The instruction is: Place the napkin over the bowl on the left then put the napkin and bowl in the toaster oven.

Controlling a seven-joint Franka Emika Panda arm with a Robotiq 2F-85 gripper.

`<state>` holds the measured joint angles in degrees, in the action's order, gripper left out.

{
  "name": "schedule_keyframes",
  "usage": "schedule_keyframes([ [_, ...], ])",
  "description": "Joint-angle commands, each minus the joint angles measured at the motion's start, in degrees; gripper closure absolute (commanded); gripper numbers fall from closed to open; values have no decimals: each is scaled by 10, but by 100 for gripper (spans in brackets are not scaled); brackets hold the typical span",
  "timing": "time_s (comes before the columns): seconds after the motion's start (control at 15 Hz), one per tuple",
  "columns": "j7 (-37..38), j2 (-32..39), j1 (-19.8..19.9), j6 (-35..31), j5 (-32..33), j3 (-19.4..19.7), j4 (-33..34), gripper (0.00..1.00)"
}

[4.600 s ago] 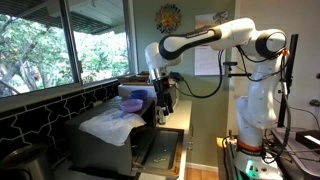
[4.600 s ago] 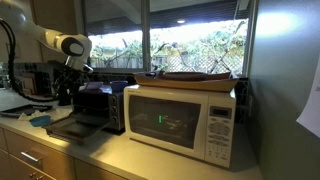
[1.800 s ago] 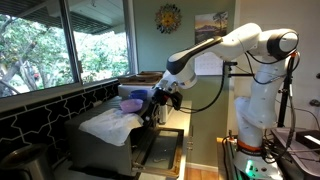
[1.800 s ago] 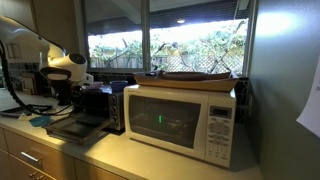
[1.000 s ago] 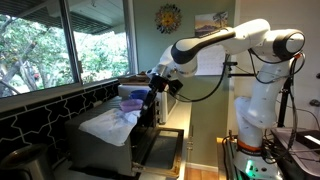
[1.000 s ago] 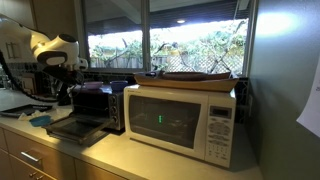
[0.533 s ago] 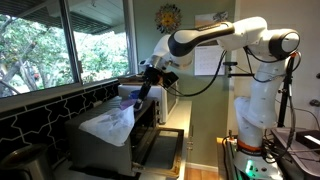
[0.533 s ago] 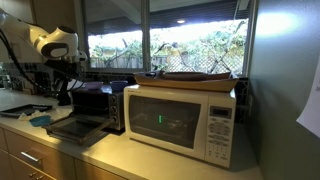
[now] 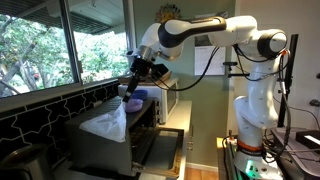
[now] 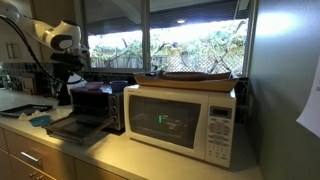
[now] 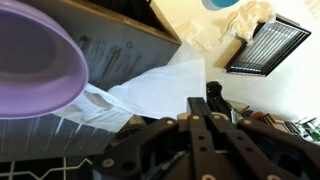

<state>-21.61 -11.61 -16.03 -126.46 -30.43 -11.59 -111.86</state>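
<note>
The claw (image 9: 128, 92) holds the napkin (image 9: 108, 126) pinched and peaked atop the toaster oven (image 10: 97, 102), with a purple bowl (image 11: 30, 60) just beside and a microwave (image 10: 185, 118) next along the desk (image 10: 120, 152).

We find the large thin white napkin (image 9: 108, 125) on top of the big dark grey toaster oven (image 9: 100, 158), the round purple bowl (image 9: 141, 96) just behind it, the silver-white microwave (image 10: 185, 118) beside this oven.

Both exteriors share toaster oven (image 10: 98, 104), wrist close-up
</note>
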Motion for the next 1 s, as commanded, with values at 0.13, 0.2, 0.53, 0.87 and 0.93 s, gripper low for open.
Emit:
schedule_keyframes([
  [0.13, 6, 54, -3, 65, 37, -4, 107, 100],
  [0.2, 8, 61, -2, 74, 43, -6, 122, 100],
  [0.53, 1, 80, 5, 115, 67, -7, 176, 100],
  [0.87, -16, 111, 9, 129, 79, -9, 236, 100],
  [0.93, -12, 125, 9, 138, 88, -11, 253, 100],
])
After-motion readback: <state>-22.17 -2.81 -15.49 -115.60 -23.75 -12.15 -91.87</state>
